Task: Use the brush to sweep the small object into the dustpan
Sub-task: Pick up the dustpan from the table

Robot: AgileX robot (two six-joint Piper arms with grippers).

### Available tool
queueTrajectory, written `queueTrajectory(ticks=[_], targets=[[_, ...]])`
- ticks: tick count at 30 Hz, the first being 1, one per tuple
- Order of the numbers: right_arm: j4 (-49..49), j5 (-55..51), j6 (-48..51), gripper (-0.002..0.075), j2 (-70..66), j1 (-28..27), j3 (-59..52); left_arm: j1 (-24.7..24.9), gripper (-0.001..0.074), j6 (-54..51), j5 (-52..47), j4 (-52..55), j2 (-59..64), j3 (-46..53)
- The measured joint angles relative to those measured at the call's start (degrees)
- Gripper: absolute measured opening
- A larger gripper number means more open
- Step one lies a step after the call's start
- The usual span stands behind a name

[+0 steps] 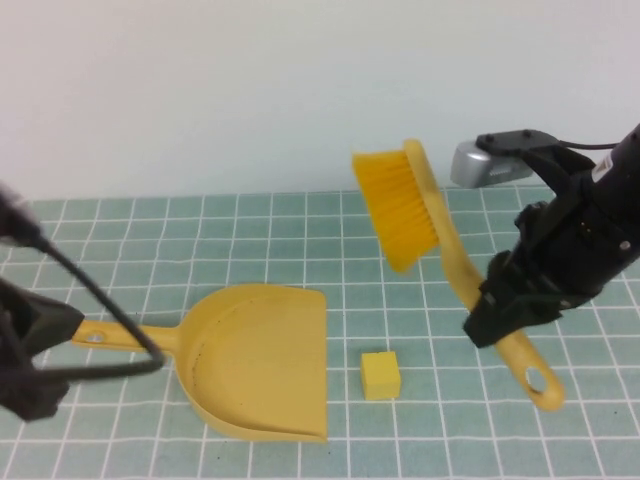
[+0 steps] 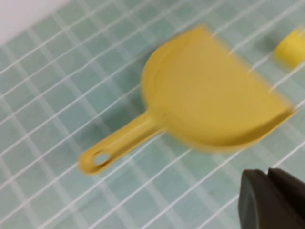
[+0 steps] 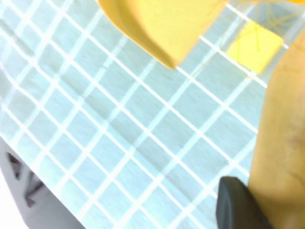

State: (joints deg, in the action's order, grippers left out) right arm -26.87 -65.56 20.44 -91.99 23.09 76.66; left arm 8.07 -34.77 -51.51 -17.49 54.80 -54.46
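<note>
The mustard-yellow dustpan lies flat on the tiled table, its handle pointing left and its straight edge to the right. The small pale-yellow cube sits just right of that edge. My right gripper is shut on the handle of the brush and holds it raised and tilted, with the orange-yellow bristles in the air behind the cube. In the right wrist view a dark finger presses the handle. My left gripper hovers left of the dustpan handle, its fingers together and empty.
A grey camera block sits on the right arm's wrist. A black cable loops from the left arm over the dustpan handle. Green tiles reach back to a white wall. The left wrist view shows the dustpan and the cube.
</note>
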Motion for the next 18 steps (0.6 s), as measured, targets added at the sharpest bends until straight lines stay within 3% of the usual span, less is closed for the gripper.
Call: queueTrajectory(ticks=[3,7,9,11,18], targets=[[3.91,-2.14,-2.06,0.0178,0.00,0.10,0.00,1.65,0.0150,0.00,-1.50,4.82,6.69,-2.99],[9.37,-4.01,-5.79,0.0178,0.05,1.55,0.00,4.60,0.0392,0.00,-1.12,7.95,14.55,-6.16],[10.52,-4.35,-6.89,0.0178,0.05,2.47,0.00,6.15,0.0474,0.00,0.26,11.13,18.39,-7.34],[10.52,-4.35,-7.40,0.0178,0.05,3.08,0.00,7.40,0.0503,0.11,0.99,15.46,22.82,-8.47],[10.41,-4.45,-8.49,0.0178,0.05,4.17,0.00,8.53,0.0491,-0.94,3.31,26.05,33.36,-9.32]])
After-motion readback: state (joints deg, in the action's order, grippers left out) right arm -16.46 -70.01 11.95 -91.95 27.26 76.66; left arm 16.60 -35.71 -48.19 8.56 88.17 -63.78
